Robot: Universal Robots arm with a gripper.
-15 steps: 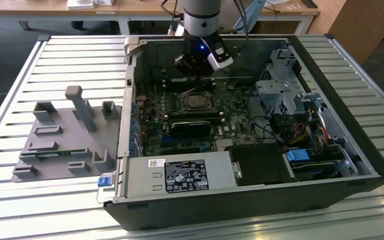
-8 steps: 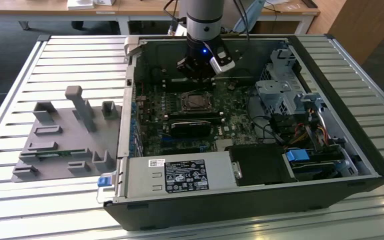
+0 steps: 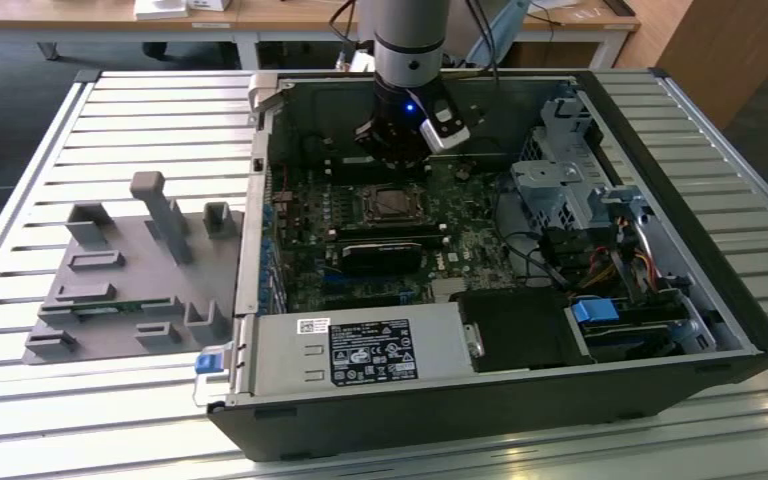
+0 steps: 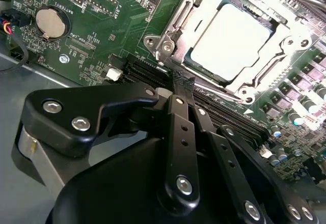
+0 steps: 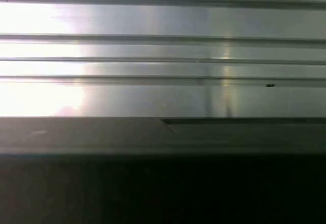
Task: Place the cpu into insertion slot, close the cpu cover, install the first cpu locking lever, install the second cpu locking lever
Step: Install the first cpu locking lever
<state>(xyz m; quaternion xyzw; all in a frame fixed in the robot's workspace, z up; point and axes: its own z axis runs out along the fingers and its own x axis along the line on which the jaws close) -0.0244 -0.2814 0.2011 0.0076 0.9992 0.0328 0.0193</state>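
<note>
Right now I read the gripper (image 4: 182, 84) as drawn shut: in the second wrist view its fingers (image 4: 177, 127) meet in one dark tip with nothing visible between them. That tip sits just beside a corner of the insertion slot (image 4: 163, 46), over the green motherboard (image 4: 102, 10); I cannot tell whether it touches the metal there.

The cpu (image 4: 232, 40) lies flat inside the slot, its pale top showing through the window of the cpu cover (image 4: 270, 70), which looks to be lying down around it. I cannot make out how the locking levers stand. A round coin battery (image 4: 51, 22) sits on the board, well apart from the slot.

From the exterior view the arm hangs into the open computer case (image 3: 491, 410), with a labelled grey power supply box (image 3: 357, 350) along the case's near edge. The case rests on a slatted metal table (image 3: 117, 110), and a grey fixture board with upright holders (image 3: 131, 290) lies to the exterior view's left. Behind are a wooden desk (image 3: 291, 15) and a wooden cabinet (image 3: 724, 50).
</note>
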